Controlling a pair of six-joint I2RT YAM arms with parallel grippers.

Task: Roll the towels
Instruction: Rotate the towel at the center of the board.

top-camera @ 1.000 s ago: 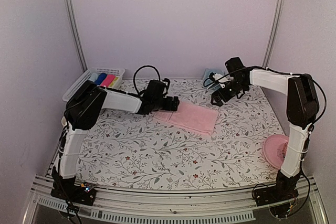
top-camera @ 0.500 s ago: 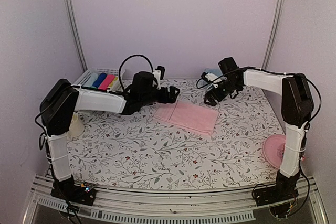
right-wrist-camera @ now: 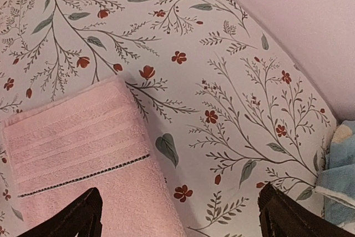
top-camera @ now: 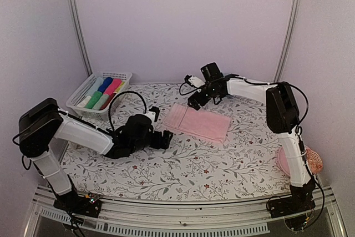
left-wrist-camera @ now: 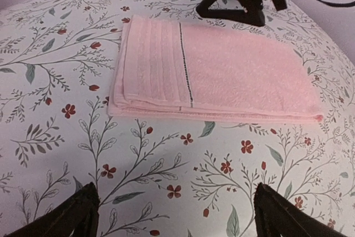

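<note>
**Folded plies could spoil the roll's start**

The pink towel (top-camera: 198, 122) lay folded flat in the middle of the table (top-camera: 166, 176). A pinch at its near edge might have caught only the top ply (several showed), leaving a loose, skewed roll. The left gripper (top-camera: 165, 140) sat low, just short of that edge, jaws wide apart and empty. The right gripper (top-camera: 194, 101) reached low over the far corner, likewise spread and empty. The blue towel (right-wrist-camera: 339, 190) lay near the back wall.
</note>
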